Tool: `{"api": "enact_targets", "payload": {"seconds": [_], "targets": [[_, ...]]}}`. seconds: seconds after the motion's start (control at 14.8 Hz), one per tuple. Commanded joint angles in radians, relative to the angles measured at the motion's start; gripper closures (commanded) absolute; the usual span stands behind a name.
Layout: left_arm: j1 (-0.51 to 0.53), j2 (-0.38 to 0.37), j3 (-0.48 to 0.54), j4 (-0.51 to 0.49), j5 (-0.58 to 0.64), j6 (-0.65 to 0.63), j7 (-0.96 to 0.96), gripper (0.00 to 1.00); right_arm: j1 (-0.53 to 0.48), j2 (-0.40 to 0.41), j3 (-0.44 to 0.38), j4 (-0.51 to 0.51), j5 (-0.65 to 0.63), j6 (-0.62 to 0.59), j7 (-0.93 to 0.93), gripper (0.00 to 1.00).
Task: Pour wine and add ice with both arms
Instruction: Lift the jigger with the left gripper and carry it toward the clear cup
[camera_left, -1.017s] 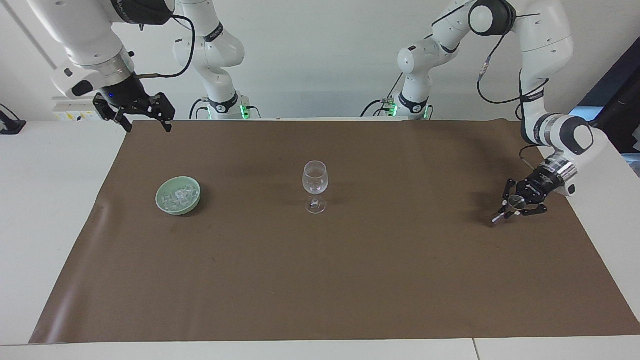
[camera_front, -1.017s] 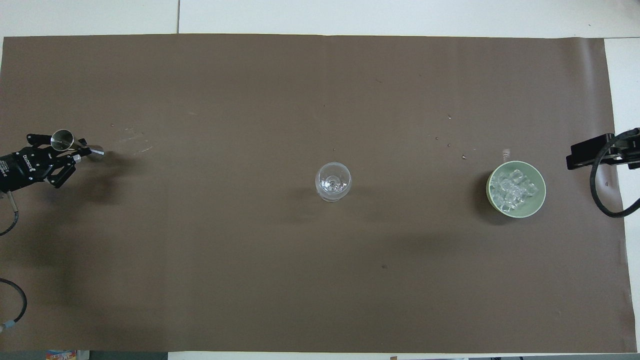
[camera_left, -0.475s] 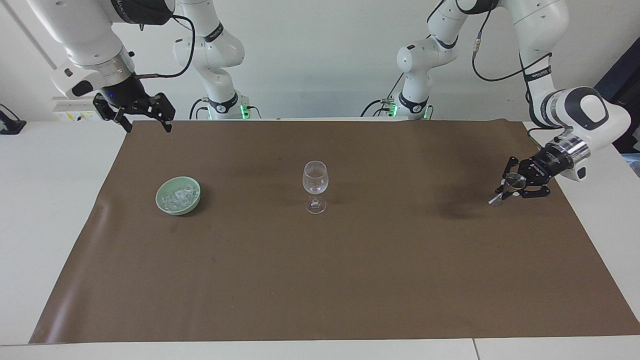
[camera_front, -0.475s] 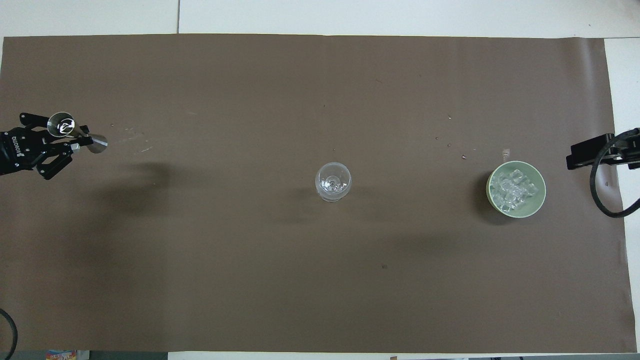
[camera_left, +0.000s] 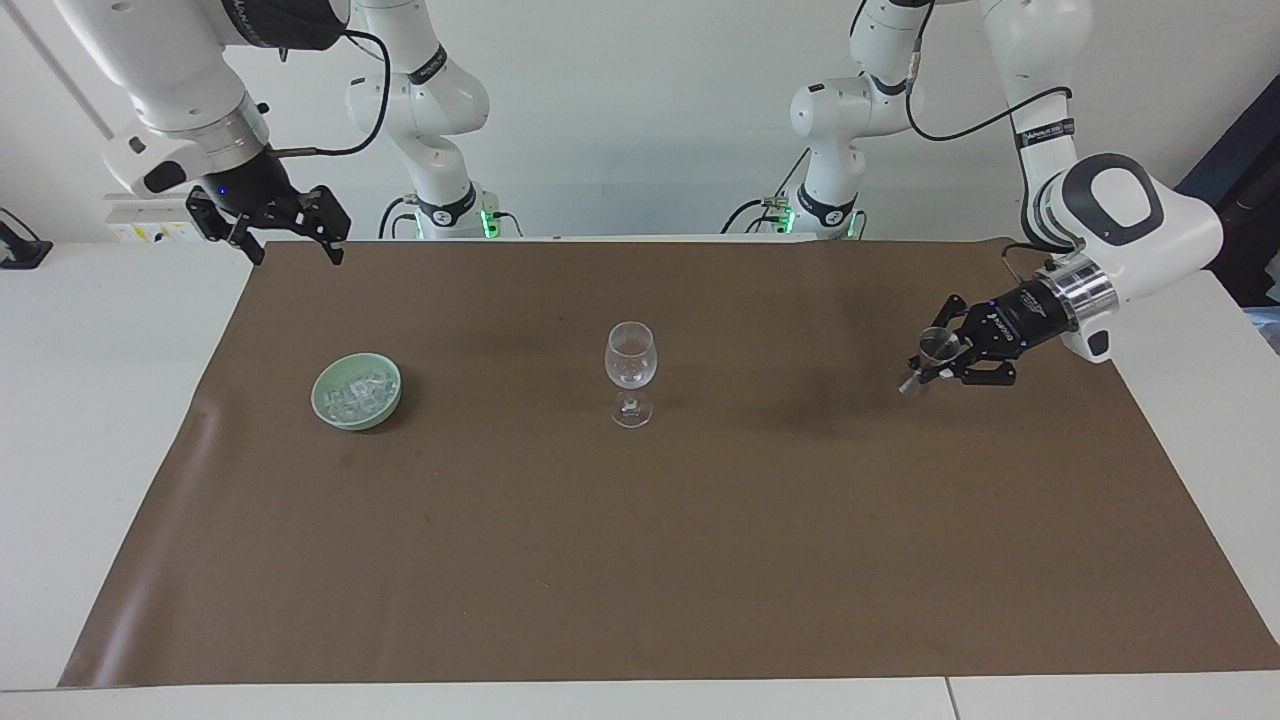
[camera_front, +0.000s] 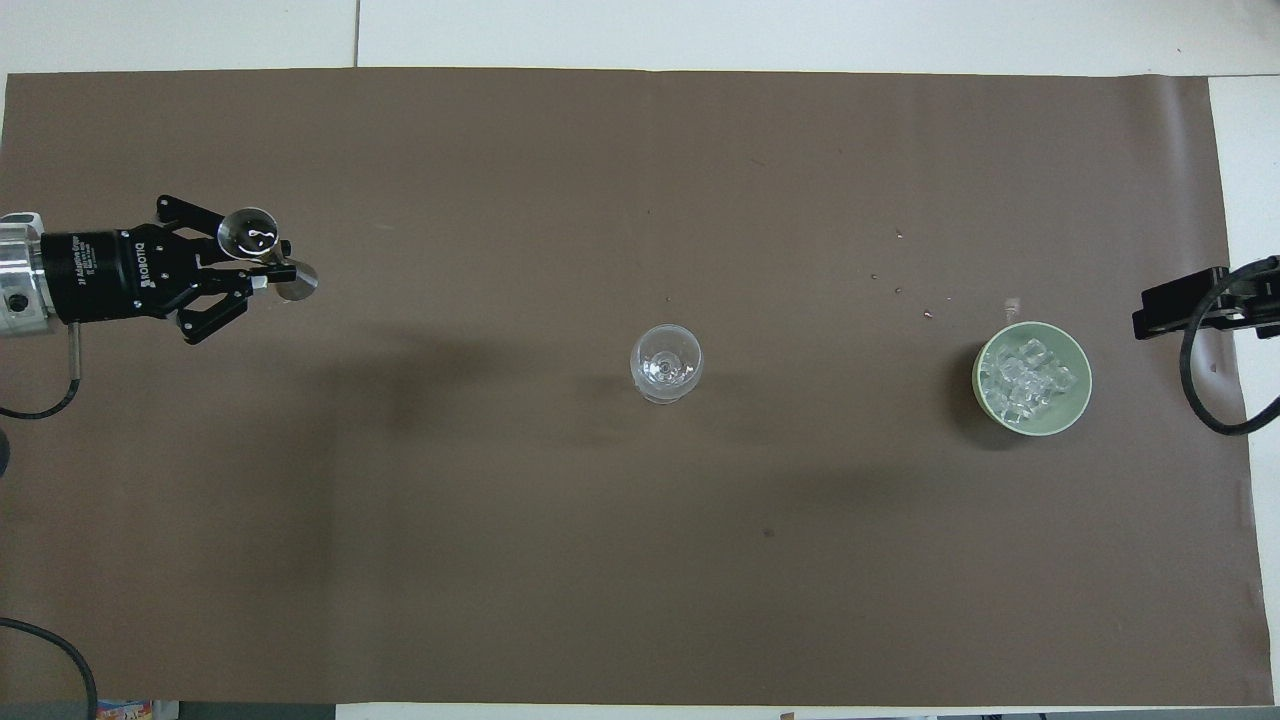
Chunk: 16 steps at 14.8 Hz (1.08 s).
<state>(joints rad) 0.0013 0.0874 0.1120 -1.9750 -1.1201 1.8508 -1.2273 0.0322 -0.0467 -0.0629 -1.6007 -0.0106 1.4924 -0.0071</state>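
Metal jigger (camera_left: 931, 356) clamped in left gripper (camera_left: 940, 362), raised over the brown mat (camera_left: 700, 560). Right gripper (camera_left: 290, 245) waits, fingers spread, empty. Ice (camera_left: 357, 392) fills the green bowl (camera_left: 330, 410), toward the right arm's end; wine glass (camera_left: 631, 372) stands mid-mat.

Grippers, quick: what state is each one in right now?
Left gripper: shut on a small metal measuring cup, in the air over the brown mat.
Right gripper: open, empty, waiting.
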Motion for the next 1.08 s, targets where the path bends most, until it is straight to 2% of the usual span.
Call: {"api": "enact_targets", "payload": {"seconds": [0.0,0.2,0.47,1.02], "targets": [[-0.102,-0.046,0.012,-0.030,0.035,0.073,-0.076,1.00,-0.017,-0.021,0.008,-0.021,0.017,0.002,-0.008,0.00],[-0.216,-0.061,0.011,-0.030,0.075,0.143,-0.153,1.00,-0.017,-0.021,0.008,-0.021,0.018,0.002,-0.008,0.00],[-0.305,-0.087,0.005,-0.024,0.170,0.146,-0.219,1.00,-0.017,-0.019,0.008,-0.021,0.017,0.002,-0.008,0.00],[-0.480,-0.055,0.003,0.042,0.337,0.199,-0.426,1.00,-0.017,-0.021,0.008,-0.021,0.017,0.002,-0.008,0.00]]}}
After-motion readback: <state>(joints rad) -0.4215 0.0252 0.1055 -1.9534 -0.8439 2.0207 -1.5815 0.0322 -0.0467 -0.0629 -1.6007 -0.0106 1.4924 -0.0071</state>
